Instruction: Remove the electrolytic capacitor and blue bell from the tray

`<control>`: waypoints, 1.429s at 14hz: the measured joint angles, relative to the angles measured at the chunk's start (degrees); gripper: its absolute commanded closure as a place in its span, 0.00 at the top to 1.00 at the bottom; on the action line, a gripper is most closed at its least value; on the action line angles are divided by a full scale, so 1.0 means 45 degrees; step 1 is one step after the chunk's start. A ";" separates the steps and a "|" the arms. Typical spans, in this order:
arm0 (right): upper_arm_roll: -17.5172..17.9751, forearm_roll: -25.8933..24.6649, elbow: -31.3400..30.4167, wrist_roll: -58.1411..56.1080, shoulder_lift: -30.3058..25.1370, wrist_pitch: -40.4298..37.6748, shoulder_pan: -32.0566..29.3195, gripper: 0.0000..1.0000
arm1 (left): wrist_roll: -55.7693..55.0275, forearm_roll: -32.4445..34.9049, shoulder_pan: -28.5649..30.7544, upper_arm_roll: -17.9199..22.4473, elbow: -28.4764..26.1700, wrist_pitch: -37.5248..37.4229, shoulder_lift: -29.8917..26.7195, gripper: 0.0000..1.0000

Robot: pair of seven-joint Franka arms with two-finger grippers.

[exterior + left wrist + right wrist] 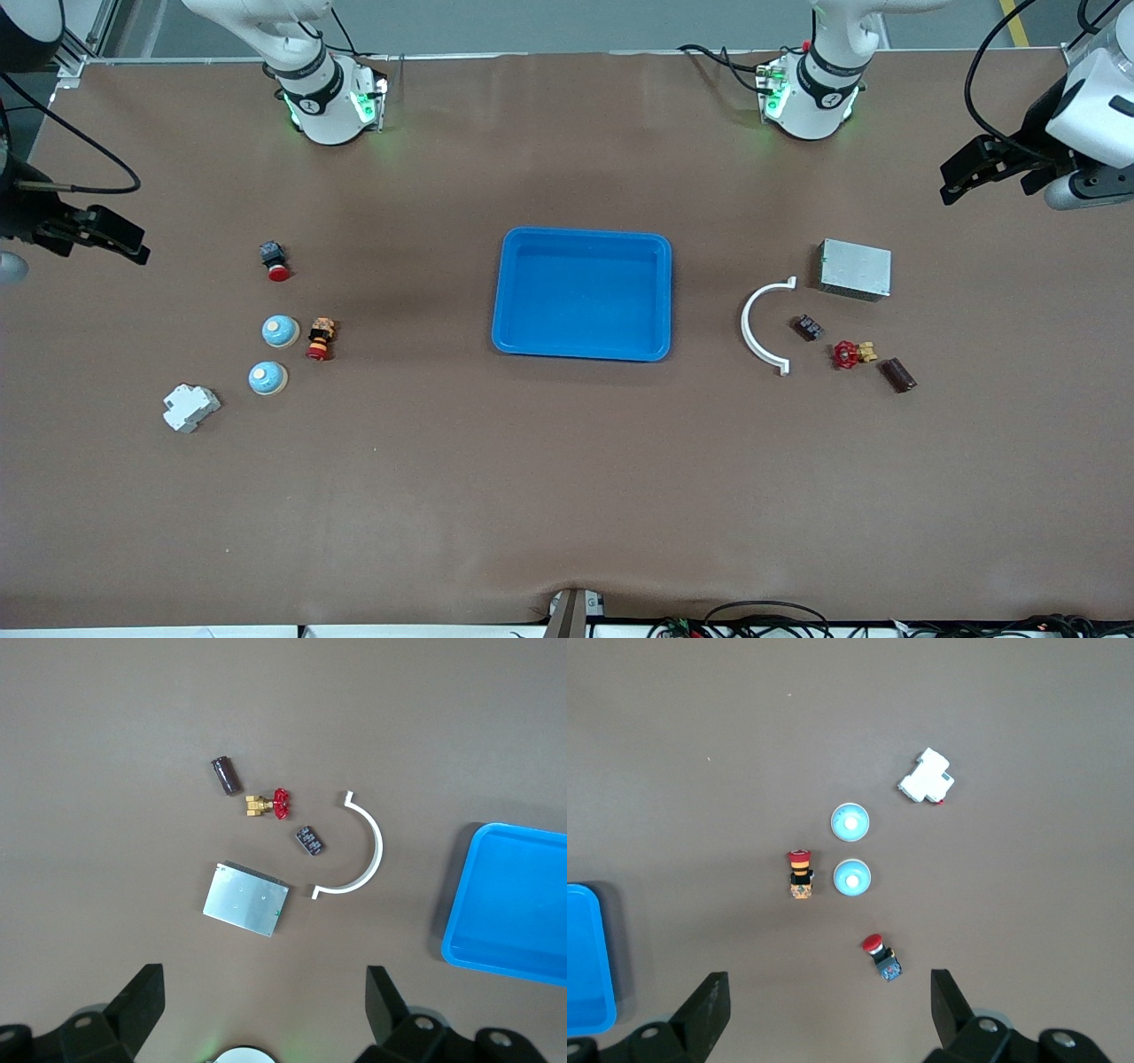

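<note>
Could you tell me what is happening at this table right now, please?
Nothing is being handled. The blue tray sits empty mid-table. The electrolytic capacitor lies on the table toward the left arm's end, and two blue bells lie toward the right arm's end. The left gripper and right gripper both wait open, raised over the table's ends.

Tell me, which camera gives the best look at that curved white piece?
The left wrist view: the curved white piece appears large there, its whole arc and both hooked ends visible. The front view shows it smaller, beside the tray. The right wrist view misses it entirely.
</note>
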 measured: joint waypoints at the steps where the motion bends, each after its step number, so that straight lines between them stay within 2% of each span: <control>1: -0.0153 0.0011 -0.0007 -0.0019 -0.0104 -0.0104 0.0124 1.00 | 0.0000 0.0000 0.0000 0.0000 0.0000 0.0000 0.0000 1.00; 12: -0.0222 0.0069 -0.0147 -0.0563 -0.0535 -0.0554 -0.0104 1.00 | 0.0000 0.0000 0.0000 -0.0001 0.0016 -0.0001 -0.0032 1.00; 16: -0.0157 0.0815 -0.0147 -0.0589 -0.0593 -0.0893 -0.0545 1.00 | 0.0000 0.0000 0.0000 0.0000 0.0019 -0.0022 -0.0039 1.00; 20: -0.0104 0.0867 -0.0147 -0.0632 -0.0634 -0.0941 -0.0667 1.00 | 0.0000 0.0000 0.0000 0.0006 0.0026 -0.0124 -0.0170 1.00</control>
